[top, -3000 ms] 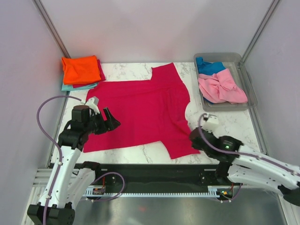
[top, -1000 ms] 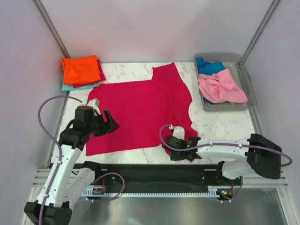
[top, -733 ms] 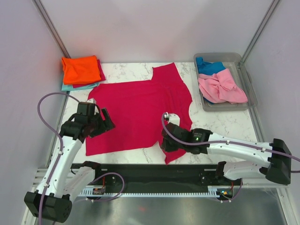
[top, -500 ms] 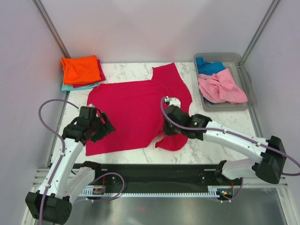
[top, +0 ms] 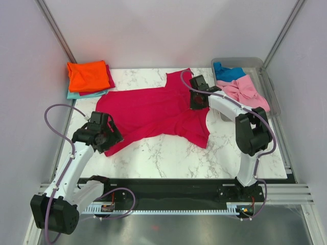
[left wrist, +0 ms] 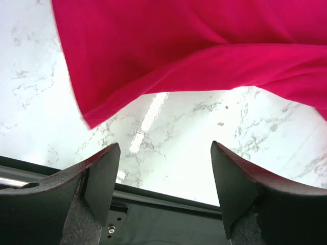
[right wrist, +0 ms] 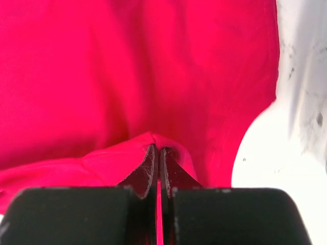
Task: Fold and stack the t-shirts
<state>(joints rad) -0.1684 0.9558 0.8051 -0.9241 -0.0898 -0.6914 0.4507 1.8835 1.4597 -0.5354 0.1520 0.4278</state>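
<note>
Crimson t-shirt (top: 153, 109) — inside right gripper (right wrist: 157, 154)

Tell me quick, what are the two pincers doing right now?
Left pincer: open, holding nothing.
Right pincer: closed, pinching a fold of the crimson t-shirt.

Near tabletop (top: 163, 153) lying open, crimson shirt (top: 148, 109) covering the middle, tub (top: 240, 60) blocking far right, folded stack (top: 88, 75) occupying far left corner.
</note>
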